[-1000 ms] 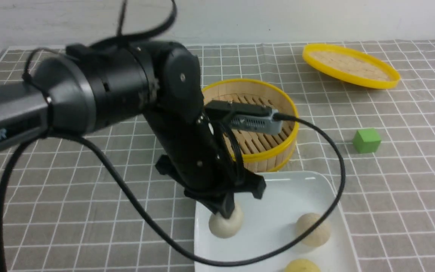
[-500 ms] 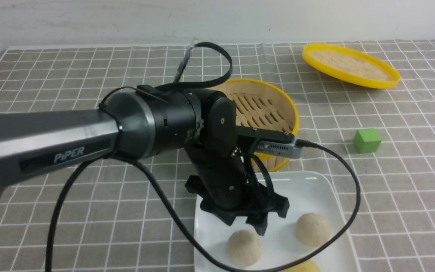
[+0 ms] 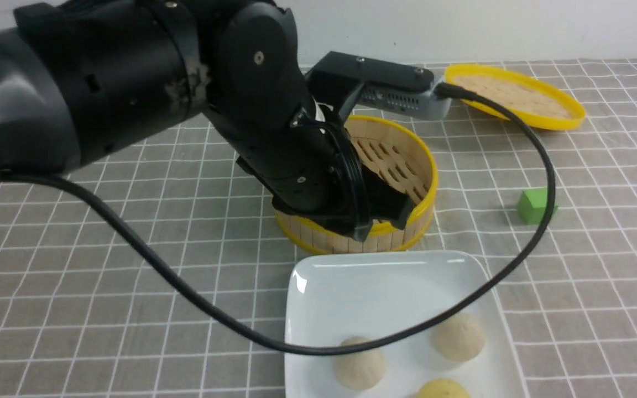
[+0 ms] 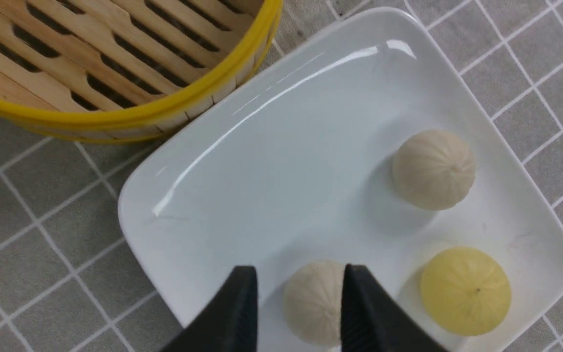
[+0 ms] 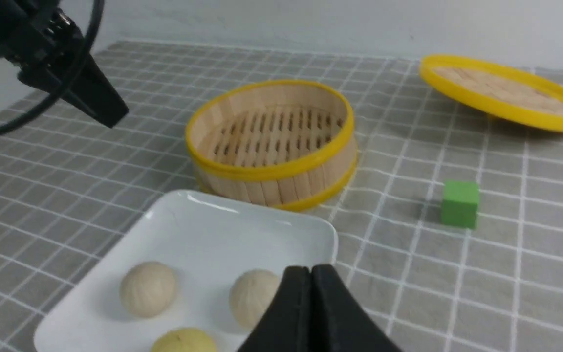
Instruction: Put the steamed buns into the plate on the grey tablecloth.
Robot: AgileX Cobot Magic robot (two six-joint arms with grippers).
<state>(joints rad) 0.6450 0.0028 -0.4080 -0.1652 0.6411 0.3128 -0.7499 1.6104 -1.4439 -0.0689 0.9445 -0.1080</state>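
Three steamed buns (two beige, one pale yellow) sit apart from one another in the near half of the white plate on the grey tablecloth. By the plate's near right side, the right gripper hangs with its jaws pressed together. The left gripper hovers well above the table, jaws parted, holding nothing. Just beyond the plate stands the bamboo steamer. To its right lies a green cube, and farther back the tilted lid.

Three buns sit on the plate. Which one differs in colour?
The pale yellow bun, nearest the robot on the white plate. The left bun and the right bun are both off-white.
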